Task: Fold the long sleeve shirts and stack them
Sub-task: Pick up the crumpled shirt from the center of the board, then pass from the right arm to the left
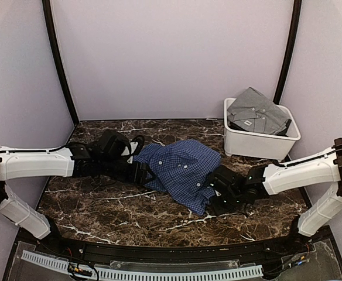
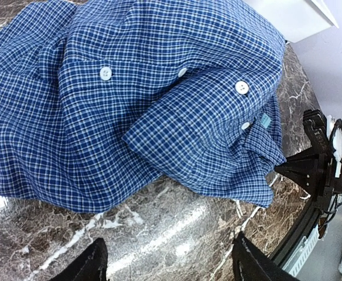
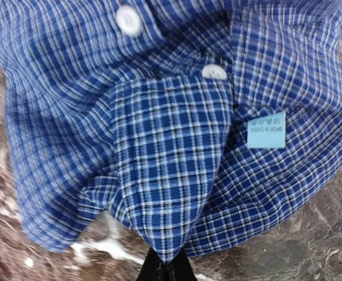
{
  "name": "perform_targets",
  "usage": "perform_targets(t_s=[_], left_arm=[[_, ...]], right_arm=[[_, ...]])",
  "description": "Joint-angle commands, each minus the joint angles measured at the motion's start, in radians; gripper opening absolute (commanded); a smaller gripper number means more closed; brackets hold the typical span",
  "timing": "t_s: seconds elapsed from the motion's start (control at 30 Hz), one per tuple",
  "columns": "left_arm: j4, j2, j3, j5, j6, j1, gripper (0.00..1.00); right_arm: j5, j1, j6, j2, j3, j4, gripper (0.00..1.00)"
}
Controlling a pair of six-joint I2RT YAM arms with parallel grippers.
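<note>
Bin (image 1: 241,143) at right holding grey shirt (image 1: 257,112), blue checked shirt (image 1: 180,167) crumpled on marble table (image 1: 101,213), my right gripper (image 3: 166,268) pinching its corner, my left gripper (image 2: 168,266) open beside it

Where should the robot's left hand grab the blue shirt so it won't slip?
Pinch the edge of the blue shirt that faces the left gripper, sliding in low from the left along the table. There the cloth lies flat and thin, while the middle is bunched up thick. The right gripper pinches a corner on the far side, so this would likely let the shirt be spread out.
</note>
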Motion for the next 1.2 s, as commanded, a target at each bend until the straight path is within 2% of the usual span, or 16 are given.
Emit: perform_targets(t_s=[0.0,0.1,0.27,0.47,0.77,0.83,0.93,1.17], left_arm=[[0.045,-0.018,0.038,0.023,0.091,-0.011,0.70],[0.074,-0.032,0.039,0.044,0.142,-0.011,0.70],[0.157,-0.050,0.037,0.094,0.196,-0.016,0.70],[0.223,-0.023,0.073,0.069,0.204,-0.020,0.76],[0.227,0.022,0.128,-0.025,0.179,-0.020,0.78],[0.233,0.017,0.138,0.006,0.172,-0.020,0.81],[0.279,-0.031,0.130,0.014,0.169,-0.020,0.92],[0.220,-0.008,0.193,-0.032,0.203,-0.023,0.96]], right_arm=[[0.039,0.018,-0.047,0.015,0.204,-0.032,0.00],[0.054,0.016,-0.080,0.029,0.366,-0.088,0.00],[0.077,0.005,-0.143,0.154,0.673,-0.179,0.00],[0.045,-0.012,-0.177,0.268,0.897,-0.165,0.00],[0.030,-0.046,-0.199,0.300,1.018,-0.158,0.00],[0.030,-0.057,-0.201,0.301,1.025,-0.162,0.00],[0.027,-0.070,-0.203,0.301,1.024,-0.163,0.00],[0.021,-0.081,-0.221,0.303,1.052,-0.156,0.00]])
